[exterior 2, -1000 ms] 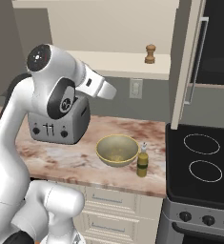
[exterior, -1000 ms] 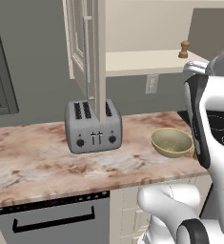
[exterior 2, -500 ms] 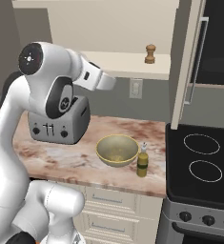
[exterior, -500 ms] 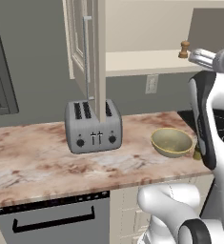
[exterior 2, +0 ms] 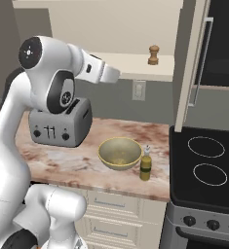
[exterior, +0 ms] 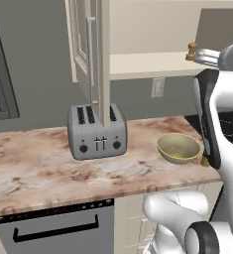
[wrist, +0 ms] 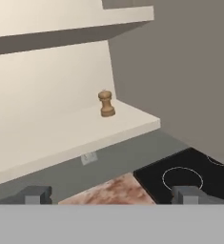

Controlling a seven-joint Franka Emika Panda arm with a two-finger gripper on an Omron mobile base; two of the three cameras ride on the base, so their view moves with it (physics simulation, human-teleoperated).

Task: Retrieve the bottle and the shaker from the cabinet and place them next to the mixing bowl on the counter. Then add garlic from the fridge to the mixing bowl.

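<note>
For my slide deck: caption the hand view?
Open pincer faces the shaker standing on the cabinet shelf.

The white arm rose from its base, bent at the elbow, forearm reaching level and forward. The gripper (wrist: 112, 194) pointed ahead, jaws spread wide apart, holding nothing.

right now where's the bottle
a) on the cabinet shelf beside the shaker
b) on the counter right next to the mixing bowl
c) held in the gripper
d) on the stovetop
b: the bottle stands upright on the counter just beside the mixing bowl, while the shaker stands alone on the cabinet shelf.
</note>
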